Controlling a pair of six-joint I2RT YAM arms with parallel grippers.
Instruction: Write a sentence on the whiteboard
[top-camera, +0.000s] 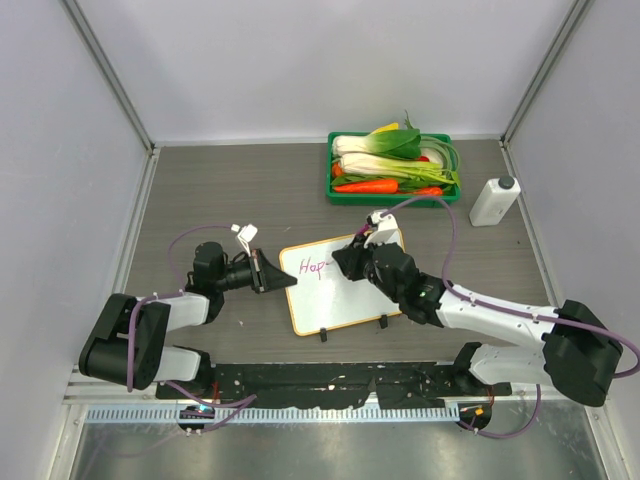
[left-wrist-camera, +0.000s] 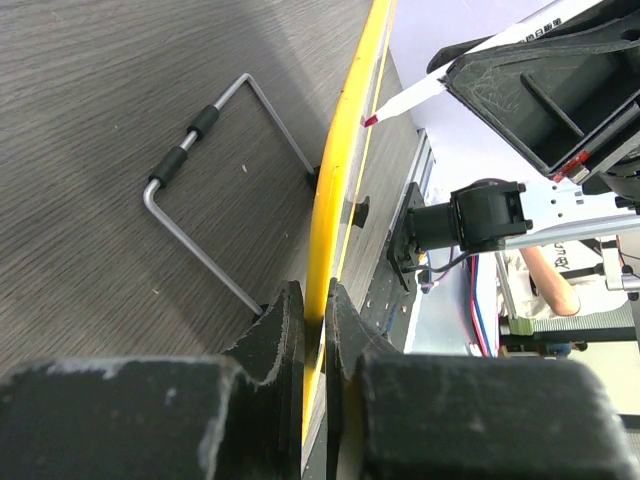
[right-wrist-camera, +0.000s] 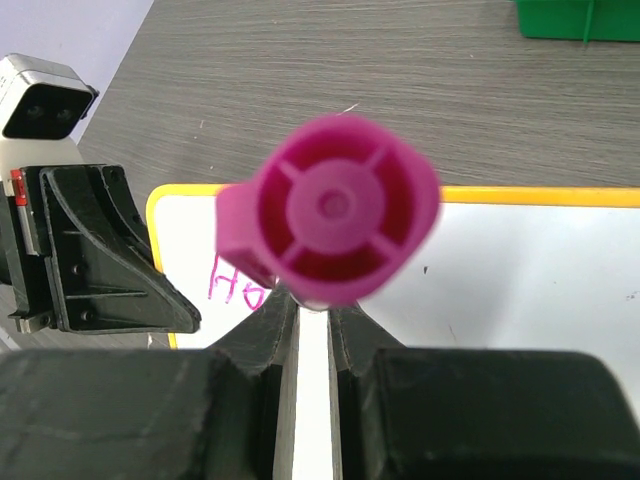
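Three letters, "Hop", are all we can read of the sentence from above, so most of the writing is left. The whiteboard sits between both arms. Left wrist now: the left gripper is clamped on its thin, glossy yellow-orange rim. Right wrist: the right gripper pinches a magenta marker, its ribbed plastic end facing us over the smooth white surface.
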